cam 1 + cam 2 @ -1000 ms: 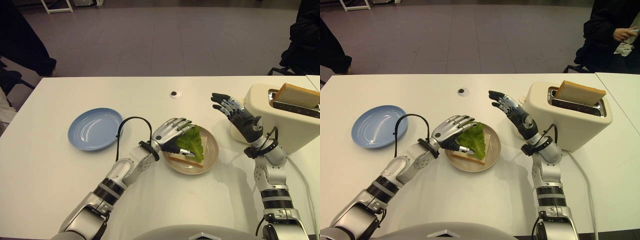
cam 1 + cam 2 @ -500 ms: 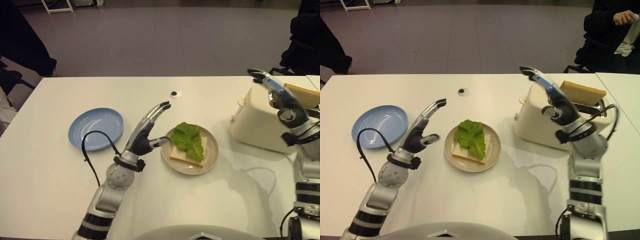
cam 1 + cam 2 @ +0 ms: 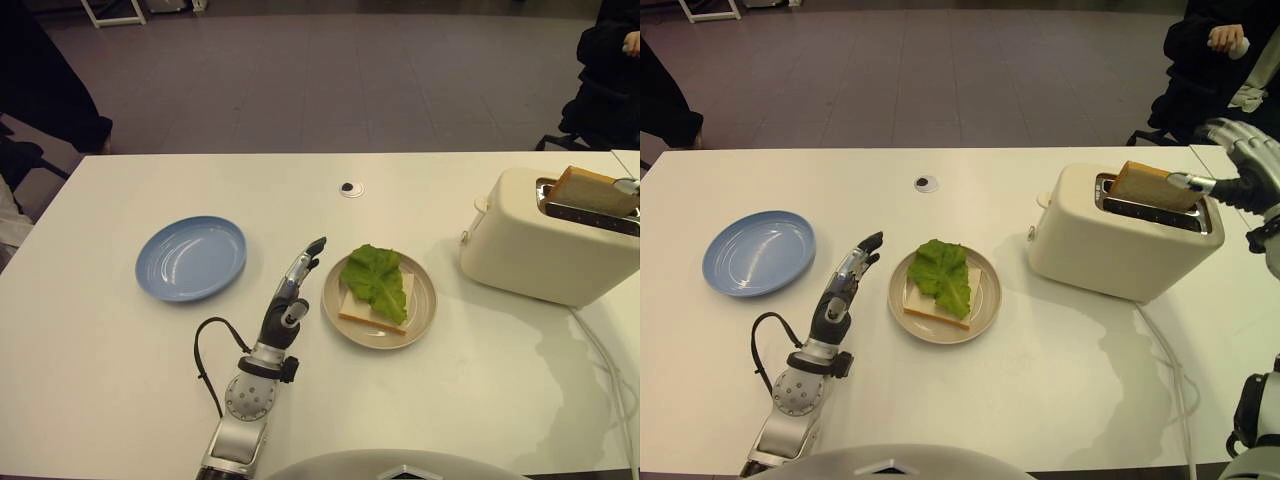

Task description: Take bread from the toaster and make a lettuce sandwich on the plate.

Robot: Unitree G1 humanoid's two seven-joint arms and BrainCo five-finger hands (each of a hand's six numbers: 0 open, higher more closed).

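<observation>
Left eye view: left robot hand [image 3: 289,300] stands straight-fingered and empty just beside the plate [image 3: 424,316], well apart from the toaster [image 3: 530,250]; right eye view: bread slice [image 3: 1150,185] stands in the slot, long axis running left to right; right robot hand [image 3: 1246,165] touches its right end, far nearer; whether it grips cannot be told.

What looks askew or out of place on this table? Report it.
The bread slice leans crooked in the toaster, which stands skewed on the table. The lettuce leaf overhangs the far side of the lower slice on the tan plate. Nothing spilled.
</observation>
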